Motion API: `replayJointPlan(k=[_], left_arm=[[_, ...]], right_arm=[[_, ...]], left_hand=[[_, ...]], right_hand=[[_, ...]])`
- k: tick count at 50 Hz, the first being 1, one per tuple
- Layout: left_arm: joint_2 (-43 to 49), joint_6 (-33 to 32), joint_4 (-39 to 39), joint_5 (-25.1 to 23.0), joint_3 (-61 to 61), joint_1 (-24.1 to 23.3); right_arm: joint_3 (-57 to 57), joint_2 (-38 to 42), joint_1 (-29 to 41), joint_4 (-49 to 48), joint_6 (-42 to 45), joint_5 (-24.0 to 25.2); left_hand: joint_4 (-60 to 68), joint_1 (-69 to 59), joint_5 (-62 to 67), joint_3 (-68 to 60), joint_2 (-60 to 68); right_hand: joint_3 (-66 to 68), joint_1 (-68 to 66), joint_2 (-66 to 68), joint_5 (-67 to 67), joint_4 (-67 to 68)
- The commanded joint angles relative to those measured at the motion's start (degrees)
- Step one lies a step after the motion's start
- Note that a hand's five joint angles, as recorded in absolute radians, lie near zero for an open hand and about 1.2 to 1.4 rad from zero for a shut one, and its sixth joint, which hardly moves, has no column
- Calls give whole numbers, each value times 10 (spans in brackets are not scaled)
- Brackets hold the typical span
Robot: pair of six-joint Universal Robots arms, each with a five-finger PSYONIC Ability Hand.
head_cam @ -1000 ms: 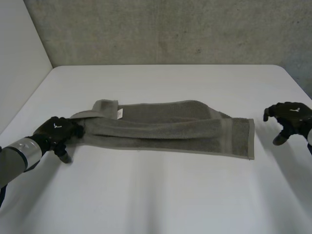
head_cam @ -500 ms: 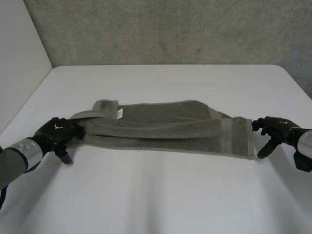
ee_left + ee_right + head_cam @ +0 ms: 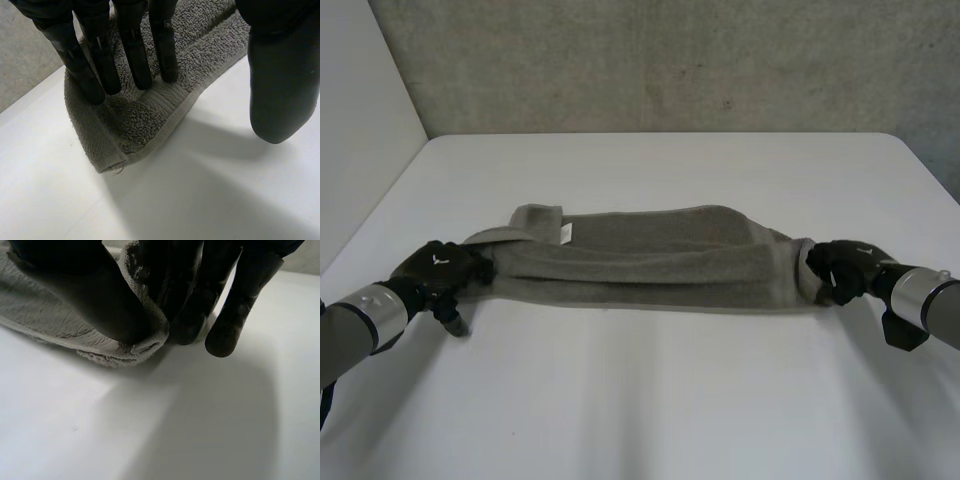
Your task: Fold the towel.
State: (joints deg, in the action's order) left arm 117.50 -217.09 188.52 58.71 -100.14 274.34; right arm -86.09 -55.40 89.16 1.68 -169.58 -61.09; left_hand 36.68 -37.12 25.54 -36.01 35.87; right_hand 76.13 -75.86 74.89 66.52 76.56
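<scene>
A grey towel (image 3: 650,260), folded into a long strip, lies across the middle of the white table. My left hand (image 3: 435,268) rests at its left end. In the left wrist view the straight fingers (image 3: 132,50) press down on the towel's end corner (image 3: 135,125), while the thumb (image 3: 282,80) hangs over bare table beside the cloth. My right hand (image 3: 842,268) is at the towel's right end, which is bunched up. There the thumb (image 3: 115,305) and curled fingers (image 3: 200,300) pinch the towel's hem (image 3: 145,347) between them.
The white table (image 3: 650,400) stretches wide in front of the towel and behind it. A grey concrete wall (image 3: 670,60) stands past the far edge and a pale wall (image 3: 360,120) runs along the left side.
My right hand has moved left from bare table to the towel's right end and shut on it, gathering that flat end into a bunch. The left hand has stayed put.
</scene>
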Motion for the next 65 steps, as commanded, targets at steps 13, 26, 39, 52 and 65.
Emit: replayJointPlan(k=[13, 26, 39, 52, 65], left_arm=[[-5, 0, 7, 0, -3, 1], [-2, 0, 55, 1, -15, -6], [14, -4, 159, 4, -14, -17], [51, -7, 165, 4, 24, -25], [77, -3, 165, 5, 76, -58]], right_arm=[[-28, -78, -78, -95, -111, -17], [-29, -71, -68, -94, -109, -11], [-34, -71, -67, -93, -109, -4], [-38, -71, -68, -94, -108, 13], [-40, -72, -68, -93, -108, 15]], left_hand=[[-59, 64, -48, 53, -51], [-53, 57, -41, 46, -45], [-7, 12, 4, 1, 1], [36, -32, 48, -43, 44], [409, -404, 420, -415, 417]], right_hand=[[39, -41, 51, 35, 34], [39, -41, 51, 35, 34], [39, -41, 51, 35, 34], [39, -41, 51, 35, 34], [39, -41, 51, 35, 34]])
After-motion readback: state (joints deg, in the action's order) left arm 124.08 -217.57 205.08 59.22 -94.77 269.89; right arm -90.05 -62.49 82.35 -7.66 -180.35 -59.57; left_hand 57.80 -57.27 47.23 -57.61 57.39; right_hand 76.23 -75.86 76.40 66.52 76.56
